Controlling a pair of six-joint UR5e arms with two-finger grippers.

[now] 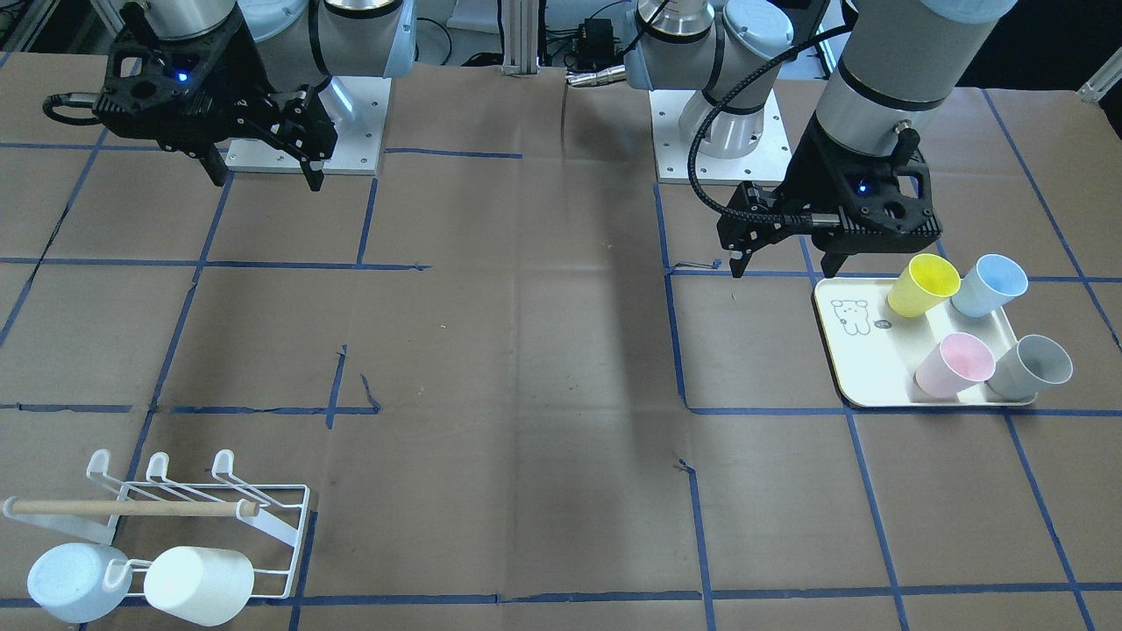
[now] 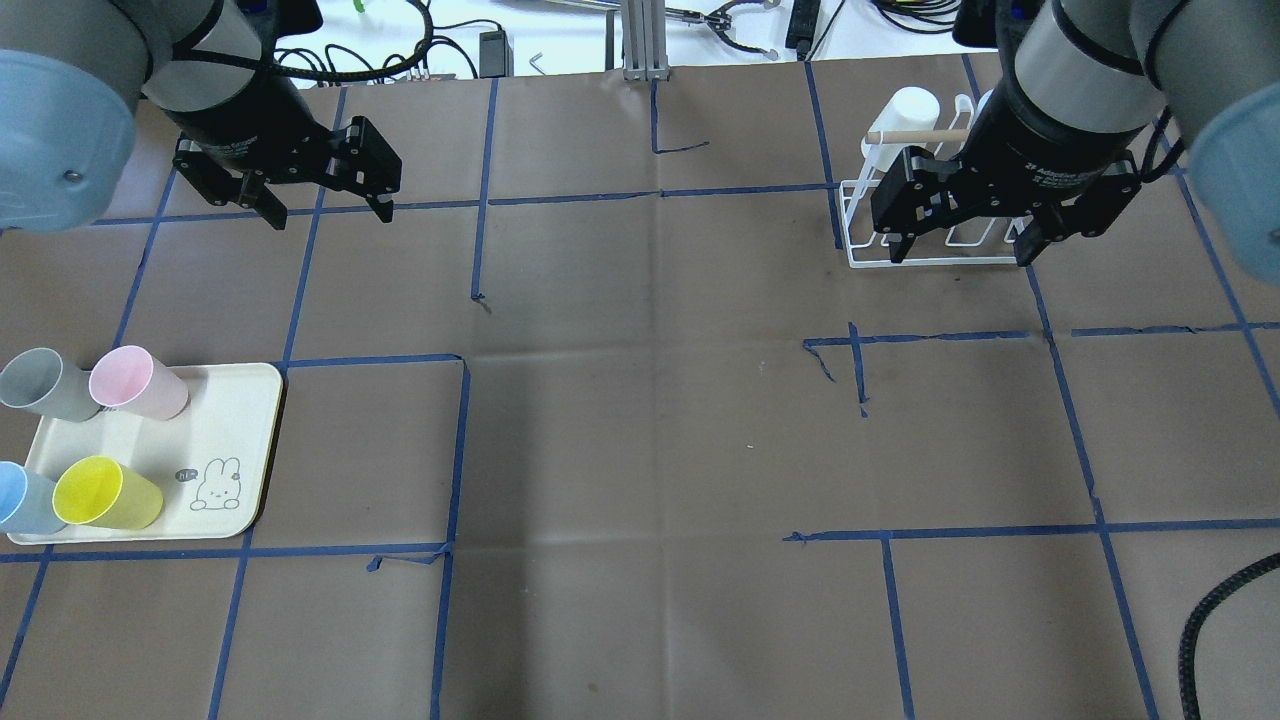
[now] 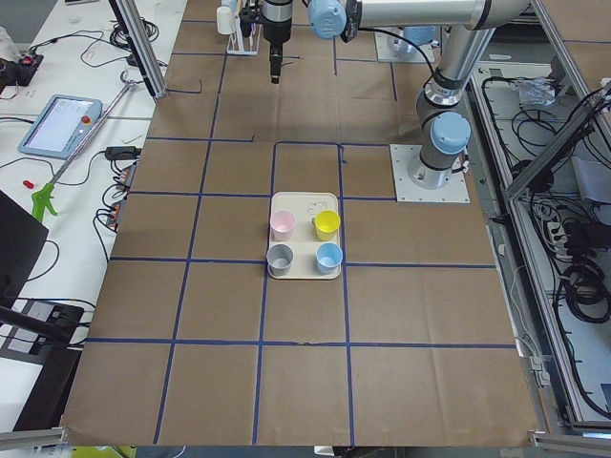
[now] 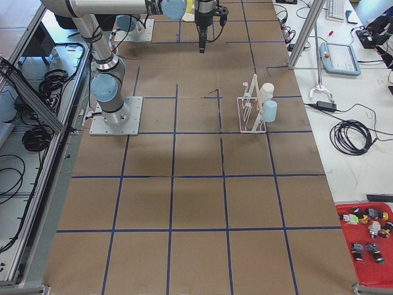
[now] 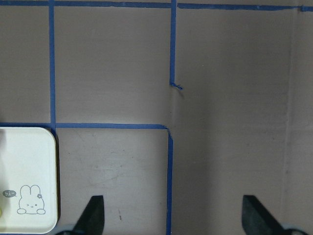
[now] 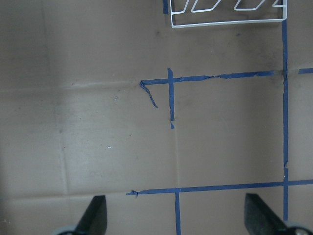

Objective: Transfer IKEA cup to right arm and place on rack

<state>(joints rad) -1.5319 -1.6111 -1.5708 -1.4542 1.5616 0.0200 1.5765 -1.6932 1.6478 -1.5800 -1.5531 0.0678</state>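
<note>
Several IKEA cups stand on a cream tray [image 1: 855, 368]: yellow [image 1: 922, 285], blue [image 1: 989, 285], pink [image 1: 955, 364] and grey [image 1: 1030, 366]. My left gripper [image 1: 784, 263] is open and empty, and hovers beside the tray's robot-side edge; from overhead the left gripper [image 2: 330, 217] is beyond the tray [image 2: 230, 420]. The white wire rack [image 1: 280, 526] carries a pale blue cup [image 1: 74, 578] and a white cup [image 1: 200, 583]. My right gripper [image 2: 960, 257] is open and empty, high above the table, short of the rack's [image 2: 930, 262] near edge.
Brown paper with blue tape lines covers the table. The left wrist view shows the tray corner [image 5: 29, 166] with a rabbit drawing. The right wrist view shows the rack base [image 6: 225, 22] at the top. The arm bases [image 1: 719, 131] stand at the robot's edge.
</note>
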